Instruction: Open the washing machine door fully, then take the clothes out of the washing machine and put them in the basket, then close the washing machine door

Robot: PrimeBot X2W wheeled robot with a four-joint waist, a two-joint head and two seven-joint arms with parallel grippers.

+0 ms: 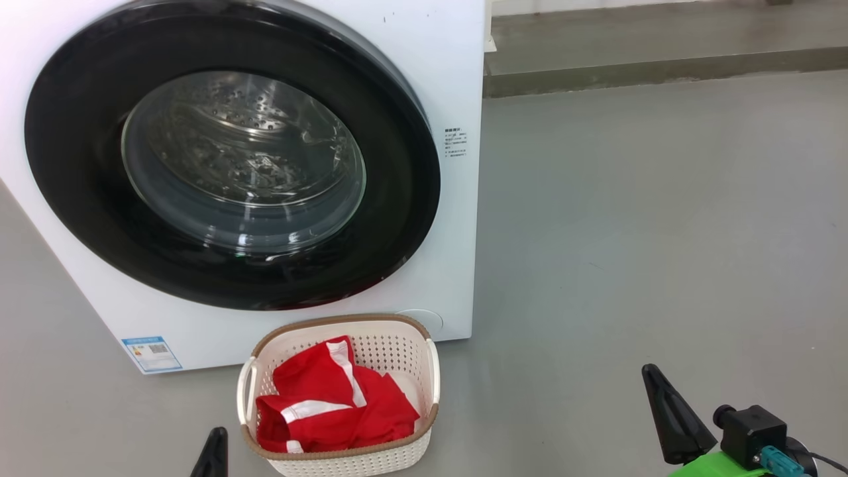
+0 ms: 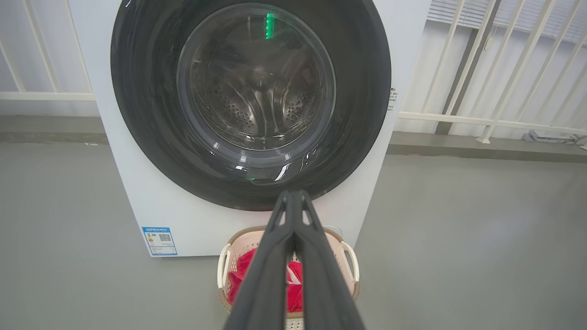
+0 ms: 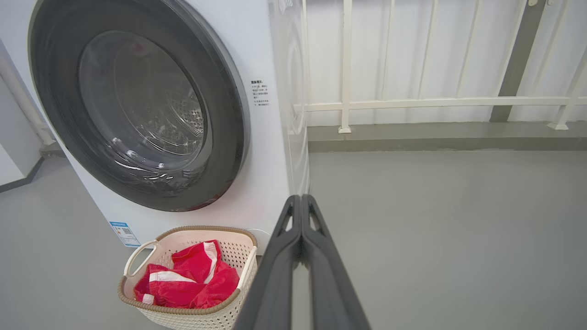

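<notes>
Soft, light clothes (image 1: 324,397), likely easy to pinch at any fold, lie in the basket (image 1: 331,320); left tool (image 2: 293,193) and right tool (image 3: 301,197) both pressed together, empty.

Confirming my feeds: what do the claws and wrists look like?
Left claw and right claw: two long, tapering black fingers with cut-outs near the tips. Behind the right claw: green housing, black block, teal connector, dark cable.
</notes>
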